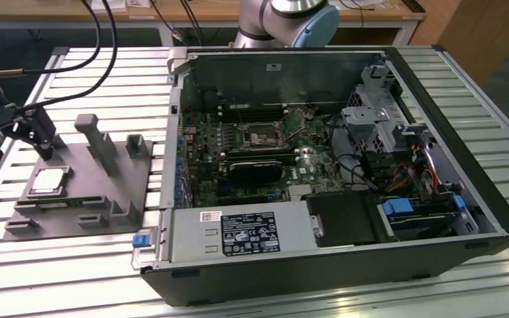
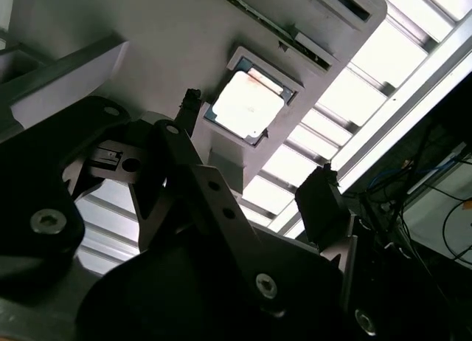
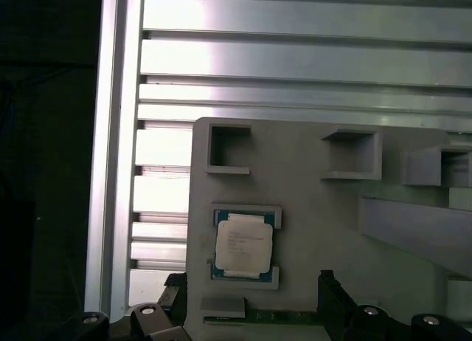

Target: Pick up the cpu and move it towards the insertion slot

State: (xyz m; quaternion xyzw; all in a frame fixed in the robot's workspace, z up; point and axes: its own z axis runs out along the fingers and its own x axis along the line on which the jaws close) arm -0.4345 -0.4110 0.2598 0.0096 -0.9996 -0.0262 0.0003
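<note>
Slatted aluminium table underneath, everything read along it from the exterior view's left to its right. At the far left, gripper hanging over the back edge of the grey fixture, spread wide and holding nothing. Just nearer the camera, cpu lying flat in a shallow square pocket of that fixture, silver lid up, untouched. Thin green memory stick seated in a groove right beside the pocket. Tall post and smaller blocks standing further right on the same fixture. Beyond those, open computer case with the motherboard inside and the insertion slot near the board's middle, well apart from the cpu.

In the first wrist view, cpu seen between two dark fingertips, clear of both.

Judged as the approach before the grasp, with nothing of the carry begun. To do it well:
- Centre the open claw over the cpu and square the pads to two opposite edges.
- Come straight down, clear of the pocket's raised lips and of the memory stick.
- Close gently on the edges, never on the lid.
- Keep the cpu level and lift straight out of the pocket before any sideways travel, minding the post
</note>
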